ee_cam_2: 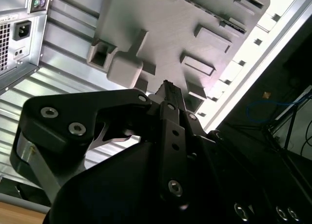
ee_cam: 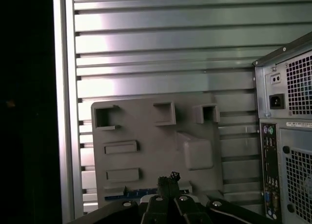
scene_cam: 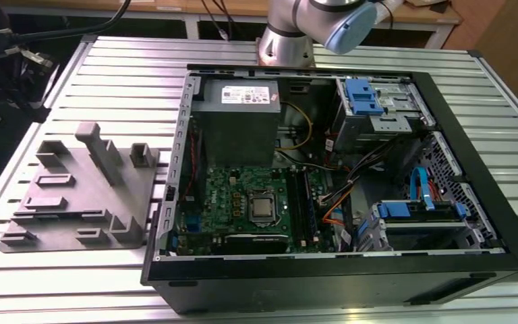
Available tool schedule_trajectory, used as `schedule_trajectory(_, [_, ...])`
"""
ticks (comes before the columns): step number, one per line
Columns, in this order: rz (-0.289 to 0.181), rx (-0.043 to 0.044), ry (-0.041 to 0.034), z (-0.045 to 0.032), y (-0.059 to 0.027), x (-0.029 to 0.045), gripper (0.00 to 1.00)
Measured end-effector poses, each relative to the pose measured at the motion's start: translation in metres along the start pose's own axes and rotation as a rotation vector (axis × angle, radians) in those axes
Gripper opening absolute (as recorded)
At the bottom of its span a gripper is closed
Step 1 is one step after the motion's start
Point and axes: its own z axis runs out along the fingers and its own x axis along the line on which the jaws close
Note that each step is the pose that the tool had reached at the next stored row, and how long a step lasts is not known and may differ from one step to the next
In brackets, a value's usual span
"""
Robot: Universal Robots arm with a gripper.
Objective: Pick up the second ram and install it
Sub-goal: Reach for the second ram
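A ribbed aluminium table lies beneath my jaws. It bears a grey plastic holder tray with upright posts and, off to one side of my jaws, an open black computer case. My gripper hangs over the tray's edge, jaws pressed together. Just beside their tips the second ram, a thin dark bluish strip, seems to lie in slots across the tray. I cannot be sure of it.

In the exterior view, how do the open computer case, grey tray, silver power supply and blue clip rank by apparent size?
Largest to smallest:
1. computer case
2. grey tray
3. power supply
4. blue clip
None look alike in size.
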Motion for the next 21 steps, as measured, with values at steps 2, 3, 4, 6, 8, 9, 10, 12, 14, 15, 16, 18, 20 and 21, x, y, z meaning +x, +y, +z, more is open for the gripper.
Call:
schedule_trajectory(2, [0.0,-0.0001,-0.0001,0.0016,-0.0014,0.002,0.07])
schedule_trajectory(3, [0.0,-0.0002,-0.0002,0.0028,-0.0019,0.0025,0.07])
schedule_trajectory(4, [0.0,-0.0001,-0.0002,0.0041,-0.0024,0.003,0.07])
schedule_trajectory(6, [0.0,-0.0001,0.0,0.0062,-0.0036,0.0038,0.07])
schedule_trajectory(8, [0.0,0.0,-0.0001,0.0084,-0.0052,0.0047,0.07])
schedule_trajectory(9, [0.0,-0.0001,-0.0001,0.0095,-0.006,0.0051,0.07])
schedule_trajectory(10, [0.0,0.0,0.0,0.0105,-0.0068,0.0054,0.07])
schedule_trajectory(12, [0.0,-0.0001,-0.0001,0.0127,-0.0086,0.0062,0.07])
schedule_trajectory(14, [0.0,-0.0001,-0.0001,0.015,-0.0103,0.0069,0.07])
schedule_trajectory(15, [0.0,0.0,0.0,0.0162,-0.0111,0.0073,0.07])
schedule_trajectory(16, [0.0,-0.0002,-0.0002,0.0175,-0.0119,0.0077,0.07])
schedule_trajectory(18, [0.0,0.0,0.0,0.0198,-0.0136,0.0085,0.07])
schedule_trajectory(20, [0.0,-0.0001,-0.0001,0.0223,-0.0153,0.0092,0.07])
schedule_trajectory(21, [0.0,0.0,0.0,0.0235,-0.0163,0.0096,0.07])
